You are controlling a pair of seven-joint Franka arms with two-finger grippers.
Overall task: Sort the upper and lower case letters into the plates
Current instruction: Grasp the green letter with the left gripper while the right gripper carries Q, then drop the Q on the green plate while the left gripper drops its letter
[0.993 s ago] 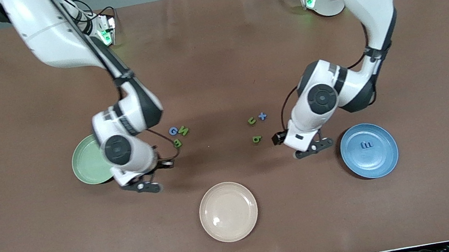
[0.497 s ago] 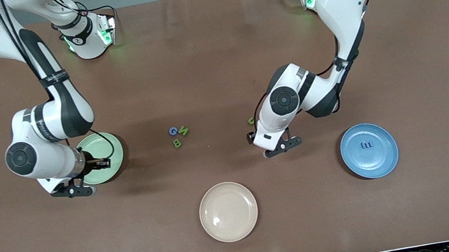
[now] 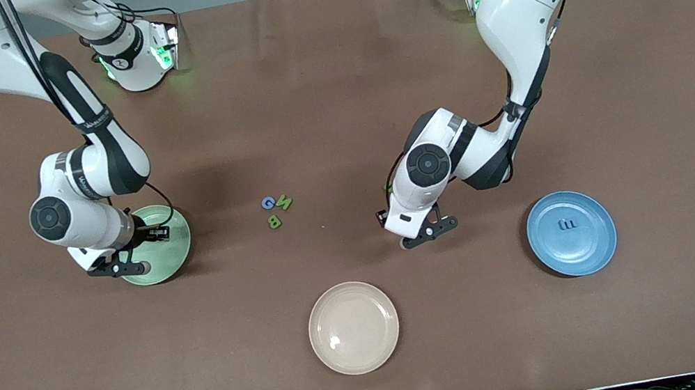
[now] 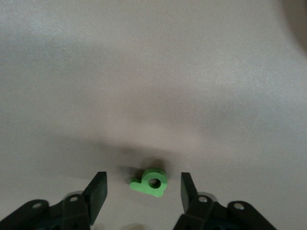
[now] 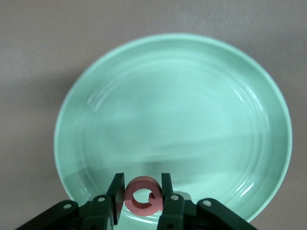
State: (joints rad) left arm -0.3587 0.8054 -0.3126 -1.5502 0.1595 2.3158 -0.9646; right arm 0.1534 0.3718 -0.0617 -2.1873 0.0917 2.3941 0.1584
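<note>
**Two letters in hand: one to release, one to grasp**

The right gripper (image 5: pixel 142 187) was clamped on a pinkish-red letter (image 5: pixel 142 200), a curled shape whose case I could not read. It hung over the edge of the mint green plate (image 5: pixel 192 105), which sat at mid-height in the front view toward the right arm's end of the table. The step here looked like the drop. The next move called only for parting the fingers, perhaps after carrying the letter a little more over the dish's bare floor so that it would not catch on the rim.

The left gripper (image 4: pixel 143 179) was low over the table in the middle of the front view, between the cream plate (image 3: pixel 353 328) and the blue plate (image 3: pixel 591 239). Its jaws stood open on either side of a small green letter (image 4: pixel 149 182) with a round hole, lying flat on the brown cloth. The letter sat between the fingertips, touching neither and slightly closer to one. The next move called for closing squarely on so thin a piece, then lifting it toward the blue plate, where a dark blue m (image 3: pixel 568 224) already lay.

A blue G (image 3: pixel 268 202), green N (image 3: pixel 284 201) and green B (image 3: pixel 275 221) waited clustered at frame centre.
</note>
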